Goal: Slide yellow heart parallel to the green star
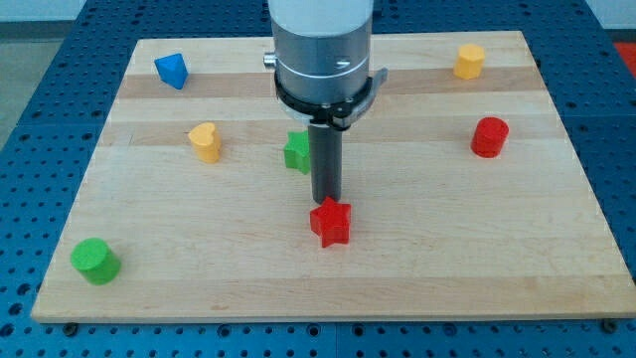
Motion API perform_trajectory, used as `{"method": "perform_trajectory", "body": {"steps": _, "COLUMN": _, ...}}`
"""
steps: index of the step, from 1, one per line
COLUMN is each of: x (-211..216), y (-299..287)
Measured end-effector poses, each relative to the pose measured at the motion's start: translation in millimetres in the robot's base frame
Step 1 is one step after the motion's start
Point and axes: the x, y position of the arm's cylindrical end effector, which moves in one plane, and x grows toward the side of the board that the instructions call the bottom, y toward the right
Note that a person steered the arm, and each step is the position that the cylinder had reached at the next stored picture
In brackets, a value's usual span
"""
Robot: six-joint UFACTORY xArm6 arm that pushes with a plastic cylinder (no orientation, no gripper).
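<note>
A pale wooden board [556,259] fills the frame on a blue perforated bench [30,60], the arm's grey cylindrical housing [320,50] hanging over its middle. From the housing drops the dark rod, and my tip [327,202] sits just above a red star [331,222], touching it or nearly so. There is no claw on this arm, only the bare rod, so nothing is held. Half hidden behind the rod at its left is the green star [296,151]. The yellow heart [205,141] lies well apart toward the view's left, at much the same height on the board. A red cylinder [489,136], a yellow block [470,61], a blue block [171,70] and a green cylinder [95,261] ring the edges. Done well, the tip would leave the red star, circle behind the heart and nudge it in short strokes through its centre, since it looks likely to spin off-line.
</note>
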Motion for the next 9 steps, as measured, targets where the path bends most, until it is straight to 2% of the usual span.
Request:
{"method": "perform_trajectory", "body": {"steps": 1, "x": 2, "y": 16}}
{"method": "perform_trajectory", "body": {"steps": 2, "x": 48, "y": 16}}
{"method": "perform_trajectory", "body": {"steps": 3, "x": 68, "y": 16}}
{"method": "perform_trajectory", "body": {"steps": 6, "x": 78, "y": 9}}
{"method": "perform_trajectory", "body": {"steps": 7, "x": 78, "y": 9}}
{"method": "perform_trajectory", "body": {"steps": 9, "x": 7, "y": -6}}
